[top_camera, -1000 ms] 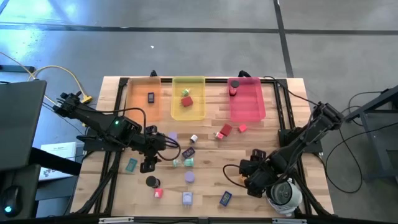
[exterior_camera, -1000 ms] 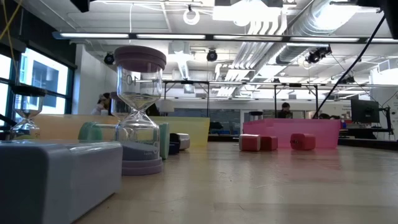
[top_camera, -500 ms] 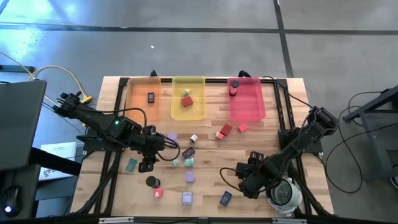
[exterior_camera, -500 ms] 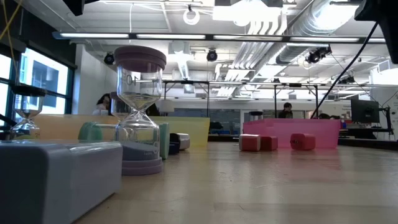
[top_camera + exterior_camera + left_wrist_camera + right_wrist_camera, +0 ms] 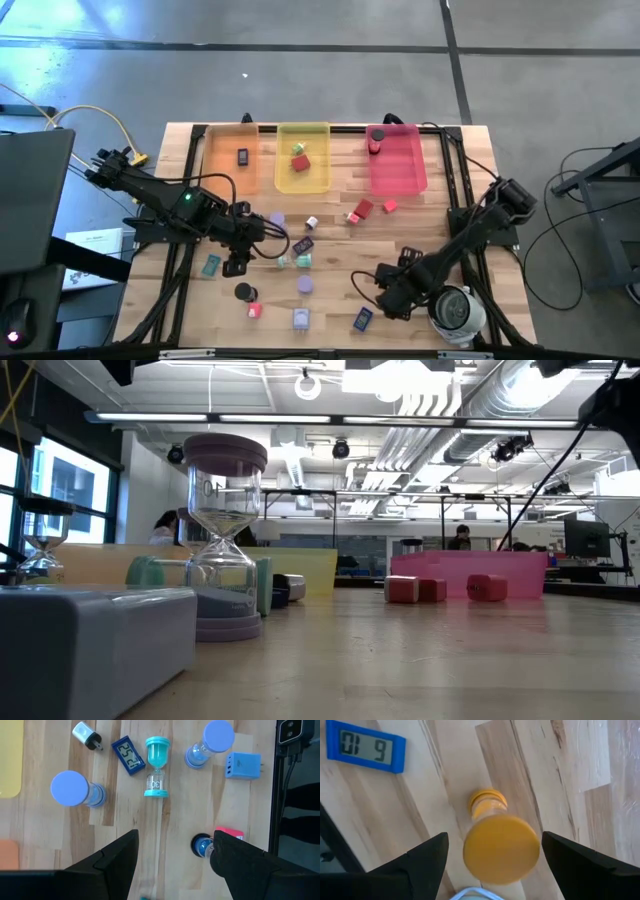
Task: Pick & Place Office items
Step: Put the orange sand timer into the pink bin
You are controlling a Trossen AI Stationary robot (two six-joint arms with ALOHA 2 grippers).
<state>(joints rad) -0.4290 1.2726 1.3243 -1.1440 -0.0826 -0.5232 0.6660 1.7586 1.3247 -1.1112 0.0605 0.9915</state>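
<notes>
Small office items lie scattered on the wooden table (image 5: 330, 225). An orange hourglass (image 5: 500, 847) stands upright right below my right gripper (image 5: 495, 840), which points down, open, one finger on each side of it without touching. The gripper (image 5: 390, 295) hides the hourglass in the high view. A blue digital clock (image 5: 365, 752) lies beside it. My left gripper (image 5: 175, 837) hangs open over the table's left (image 5: 240, 248) side. Beyond it lie a teal hourglass (image 5: 156, 767), a small blue clock (image 5: 128, 755) and two lavender hourglasses (image 5: 75, 790).
Orange (image 5: 230, 160), yellow (image 5: 303, 158) and pink (image 5: 397, 160) trays line the far edge, each with a piece or two inside. A white round device (image 5: 458, 315) sits at the near right corner, close to my right arm. A blue charger (image 5: 242, 765) and a dark hourglass (image 5: 202, 845) lie near my left gripper.
My right gripper has sunk toward the table and shifted a little toward the table's left edge, staying open. My left arm has kept still.
</notes>
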